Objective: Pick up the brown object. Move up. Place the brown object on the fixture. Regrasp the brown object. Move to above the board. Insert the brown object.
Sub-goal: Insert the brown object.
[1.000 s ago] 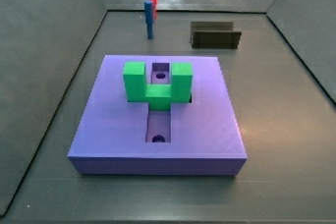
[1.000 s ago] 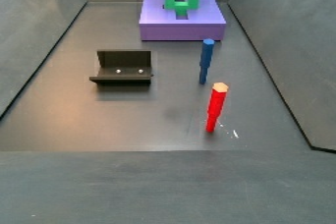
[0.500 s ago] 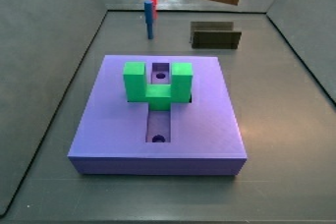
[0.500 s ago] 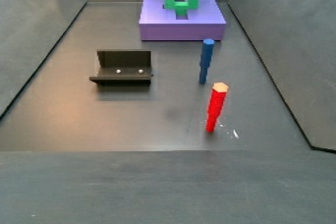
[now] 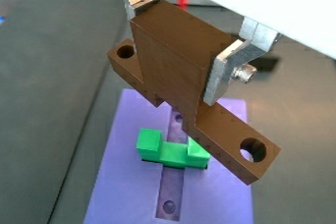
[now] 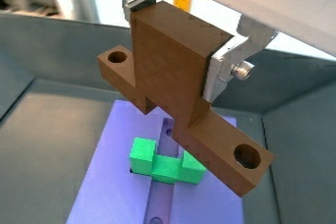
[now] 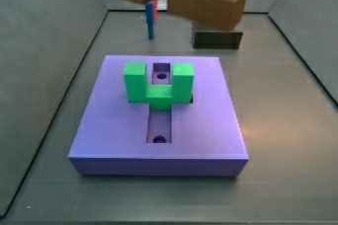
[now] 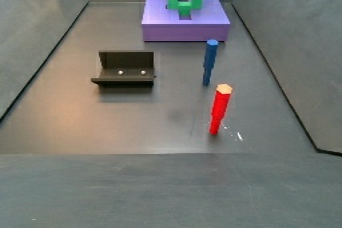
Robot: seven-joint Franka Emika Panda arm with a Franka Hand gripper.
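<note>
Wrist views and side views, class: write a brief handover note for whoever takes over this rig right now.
Gripper: shut on the brown object, held in the air above the board.
Board: groove free, green block across it.
Fixture: empty on the floor, apart from the board.
Done: pickup; the piece is off the fixture and over the board.
Left: lower and insert the brown object.

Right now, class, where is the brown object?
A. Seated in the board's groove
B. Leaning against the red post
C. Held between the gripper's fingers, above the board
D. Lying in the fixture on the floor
C: in both wrist views the brown object sits clamped between the fingers of the gripper, with the board and its groove beneath, while the fixture stands empty.
</note>
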